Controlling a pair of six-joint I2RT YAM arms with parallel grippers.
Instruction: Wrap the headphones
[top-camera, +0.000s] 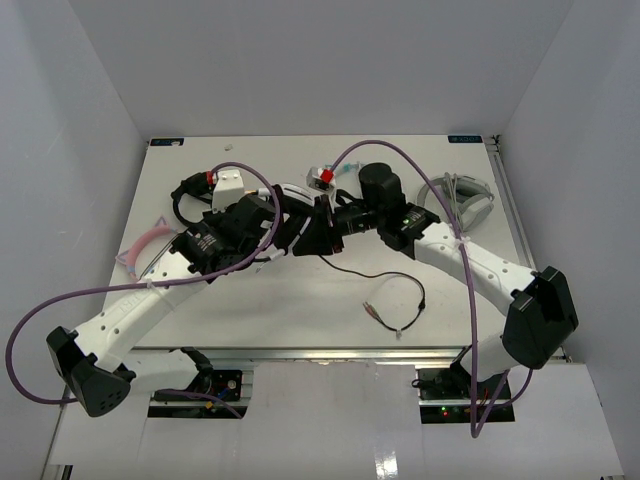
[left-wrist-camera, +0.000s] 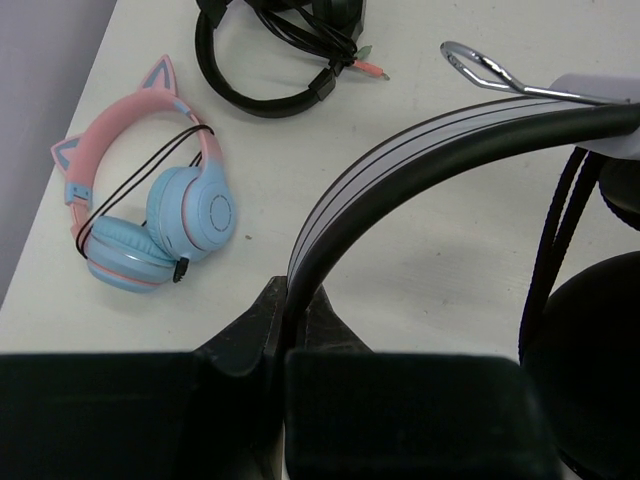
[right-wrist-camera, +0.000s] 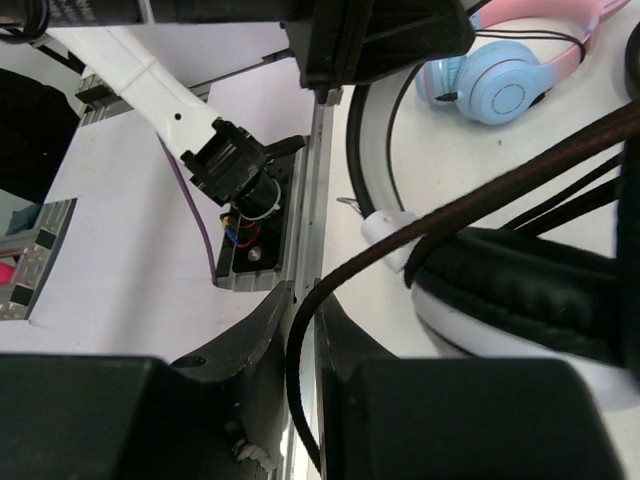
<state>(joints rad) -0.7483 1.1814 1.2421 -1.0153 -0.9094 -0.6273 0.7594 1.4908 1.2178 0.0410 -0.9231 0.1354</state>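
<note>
Centrally over white table (top-camera: 300, 300), white over-ear headphones with black trim (left-wrist-camera: 400, 165) held between both arms. Headband seen clamped by left gripper (left-wrist-camera: 295, 320) in left wrist view only. Thin black cable (right-wrist-camera: 480, 200) seen pinched by right gripper (right-wrist-camera: 303, 315) in right wrist view only. Cable tail shown loose on bare near tabletop from top. Pink-and-blue cat-ear headphones (left-wrist-camera: 160, 215) near left edge. Small black headphones (left-wrist-camera: 265, 70) cut off at frame top.

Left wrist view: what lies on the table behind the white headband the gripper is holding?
Visible: pink-and-blue cat-ear headphones at left and black headphones at the top. The headband and left gripper cover the table directly beneath them, so nothing there can be seen.
</note>
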